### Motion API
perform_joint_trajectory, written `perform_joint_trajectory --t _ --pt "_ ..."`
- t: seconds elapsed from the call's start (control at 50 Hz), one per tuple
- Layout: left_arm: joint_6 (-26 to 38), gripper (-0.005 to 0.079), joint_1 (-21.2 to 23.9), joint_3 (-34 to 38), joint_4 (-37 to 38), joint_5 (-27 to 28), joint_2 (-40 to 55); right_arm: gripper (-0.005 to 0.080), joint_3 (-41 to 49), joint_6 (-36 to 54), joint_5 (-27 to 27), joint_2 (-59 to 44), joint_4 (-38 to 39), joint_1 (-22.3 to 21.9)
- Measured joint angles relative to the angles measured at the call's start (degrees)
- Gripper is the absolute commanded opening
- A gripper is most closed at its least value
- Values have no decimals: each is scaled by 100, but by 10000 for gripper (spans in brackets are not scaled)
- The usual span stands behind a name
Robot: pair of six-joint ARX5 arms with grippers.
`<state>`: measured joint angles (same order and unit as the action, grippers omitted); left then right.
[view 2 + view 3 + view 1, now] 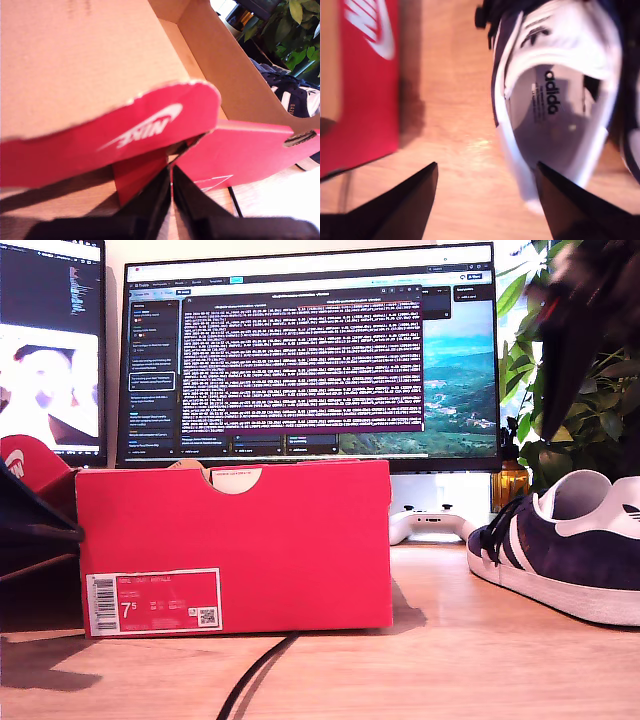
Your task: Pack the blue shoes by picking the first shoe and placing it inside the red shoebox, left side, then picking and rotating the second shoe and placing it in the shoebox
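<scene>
The red shoebox (240, 540) stands open on the wooden table, its barcode label facing the exterior camera. Its red lid (125, 135) with the white swoosh is tipped back at the exterior view's left. My first gripper (170, 175) is shut, its tips at the lid's red flap, with nothing visibly between them. A blue shoe (570, 555) rests upright at the exterior view's right. My second gripper (485, 170) hangs open above it, one finger over the shoe's (555, 100) white-lined opening, the other over bare table. In the exterior view it is a dark blur (555, 410) over the shoe.
Two monitors (310, 350) stand behind the box, with a white game controller (432, 525) under the larger one. A leafy plant (590, 390) fills the exterior view's right background. A black cable (255, 675) runs forward from the box. The box's brown inside (210, 65) shows no contents.
</scene>
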<state>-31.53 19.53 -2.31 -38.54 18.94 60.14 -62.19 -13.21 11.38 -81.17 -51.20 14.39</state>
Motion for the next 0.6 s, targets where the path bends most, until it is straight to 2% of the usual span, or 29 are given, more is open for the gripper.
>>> perform_joint_trajectory --t 0.44,0.52,0.6 --pt "0 -21 0 0 0 2 0 557 -81 710 -299 -1128 544 4" --pt "0 -21 0 0 0 0 0 449 -94 811 -323 -1263 623 63" --pt "0 -21 0 0 2 0 0 230 -96 863 -350 -1340 654 105"
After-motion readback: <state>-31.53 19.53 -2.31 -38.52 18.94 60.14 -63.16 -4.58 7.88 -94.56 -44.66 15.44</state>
